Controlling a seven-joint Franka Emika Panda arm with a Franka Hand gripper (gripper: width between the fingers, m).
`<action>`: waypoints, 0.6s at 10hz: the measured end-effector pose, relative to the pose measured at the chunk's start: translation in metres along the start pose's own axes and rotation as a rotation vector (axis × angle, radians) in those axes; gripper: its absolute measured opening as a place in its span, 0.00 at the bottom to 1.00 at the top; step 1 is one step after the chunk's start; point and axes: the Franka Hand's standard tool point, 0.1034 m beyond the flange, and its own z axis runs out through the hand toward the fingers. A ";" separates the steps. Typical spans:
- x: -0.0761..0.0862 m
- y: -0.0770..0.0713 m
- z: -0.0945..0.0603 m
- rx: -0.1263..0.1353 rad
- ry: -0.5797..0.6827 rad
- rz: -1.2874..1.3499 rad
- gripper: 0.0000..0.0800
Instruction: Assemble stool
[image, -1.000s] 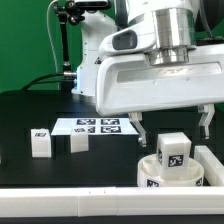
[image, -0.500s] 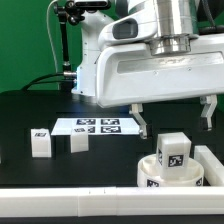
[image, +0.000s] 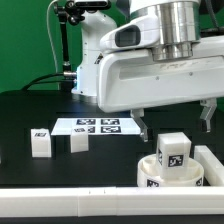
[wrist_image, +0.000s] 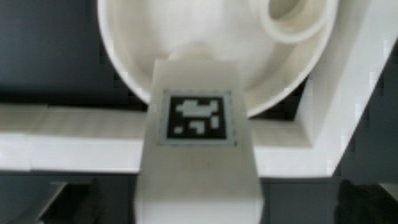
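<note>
hovering above the seat (image: 150, 173), your claw (image: 175, 129) hangs open over a leg (image: 172, 151) standing in it; two other legs (image: 40, 142) stand apart on the table (image: 20, 112).

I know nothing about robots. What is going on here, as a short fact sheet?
gripper: open, fingers wide apart, holding nothing
seat: round white ring, low on the exterior view's right
mounted leg: upright on the seat, below the gripper
loose legs: two, and, standing apart on the black table
marker board: flat, just behind the loose legs
wrist view: tagged leg in front of the seat's ring
</note>
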 end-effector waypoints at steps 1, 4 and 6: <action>0.001 -0.001 0.000 0.012 -0.063 0.000 0.81; 0.001 -0.001 0.002 0.039 -0.218 0.001 0.81; 0.003 0.002 0.004 0.036 -0.208 0.004 0.81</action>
